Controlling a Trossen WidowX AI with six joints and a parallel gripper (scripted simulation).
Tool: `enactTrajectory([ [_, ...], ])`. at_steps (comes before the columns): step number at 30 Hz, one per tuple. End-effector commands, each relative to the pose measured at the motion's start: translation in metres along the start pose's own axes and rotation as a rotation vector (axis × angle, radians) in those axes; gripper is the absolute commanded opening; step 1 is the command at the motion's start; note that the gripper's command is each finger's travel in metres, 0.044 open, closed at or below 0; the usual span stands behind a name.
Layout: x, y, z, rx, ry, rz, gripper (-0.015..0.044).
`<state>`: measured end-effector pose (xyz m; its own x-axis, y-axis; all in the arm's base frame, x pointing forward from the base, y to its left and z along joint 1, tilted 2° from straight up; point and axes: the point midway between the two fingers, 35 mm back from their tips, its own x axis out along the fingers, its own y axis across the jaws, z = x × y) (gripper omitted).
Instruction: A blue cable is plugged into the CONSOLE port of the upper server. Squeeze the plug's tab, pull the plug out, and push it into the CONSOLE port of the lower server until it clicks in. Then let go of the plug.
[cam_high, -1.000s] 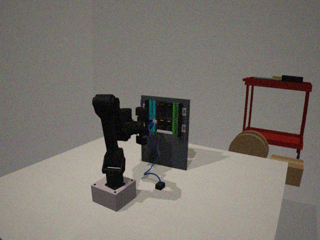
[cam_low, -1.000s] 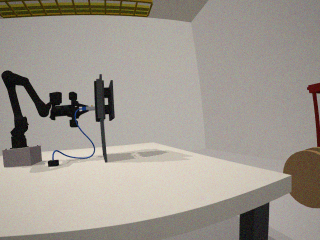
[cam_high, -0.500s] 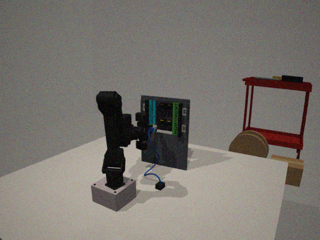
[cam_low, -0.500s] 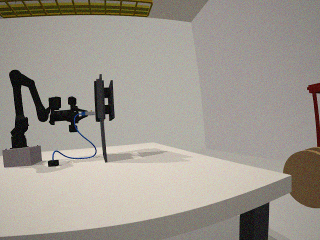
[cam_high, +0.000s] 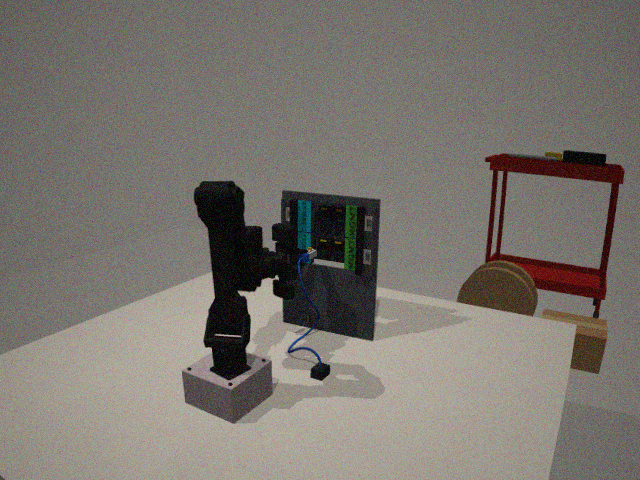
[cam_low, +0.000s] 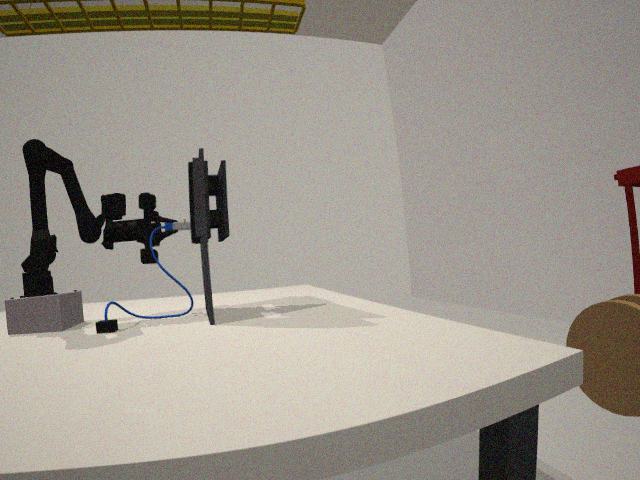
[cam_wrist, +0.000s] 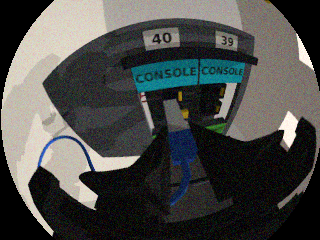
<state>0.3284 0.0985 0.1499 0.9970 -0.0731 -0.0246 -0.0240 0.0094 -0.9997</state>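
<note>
Clearly, the nearest thing in the wrist view, low in the middle of the frame, is the claw (cam_high: 305, 256) (cam_low: 173, 228) (cam_wrist: 178, 128), closed down as far as the plug (cam_high: 311, 254) (cam_low: 180, 225) (cam_wrist: 175, 117) allows, a narrow gap with the plug's blue boot between the fingers. The pale nose sticks out past the tips toward the ports. Presumably the plug is light, hard and a bit slick, so the boot just behind the nose is the place to hold it, square and with the tab left free to click. The blue cable (cam_high: 316, 310) (cam_low: 178, 281) (cam_wrist: 65, 136) looks soft and springy; in the exterior view it sags at left of centre to a black block (cam_high: 320, 371) (cam_low: 107, 326) on the worktop (cam_high: 413, 434) (cam_low: 361, 392), and its slack could twist the plug slightly. Farther off stands the upright panel (cam_high: 330, 304) (cam_low: 206, 279) (cam_wrist: 90, 115). The plug's nose is at its face, seemingly beside the lower server's CONSOLE label (cam_wrist: 166, 74), upper centre in the wrist view; whether it is seated I can't tell.
</note>
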Motion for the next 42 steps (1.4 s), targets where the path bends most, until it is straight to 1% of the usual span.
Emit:
enactTrajectory([
  [1, 0.003, -0.002, 0.001, 0.011, 0.02, -0.008, 0.0],
  [42, 0.022, -0.003, 0.002, 0.015, 0.033, -0.014, 0.0],
])
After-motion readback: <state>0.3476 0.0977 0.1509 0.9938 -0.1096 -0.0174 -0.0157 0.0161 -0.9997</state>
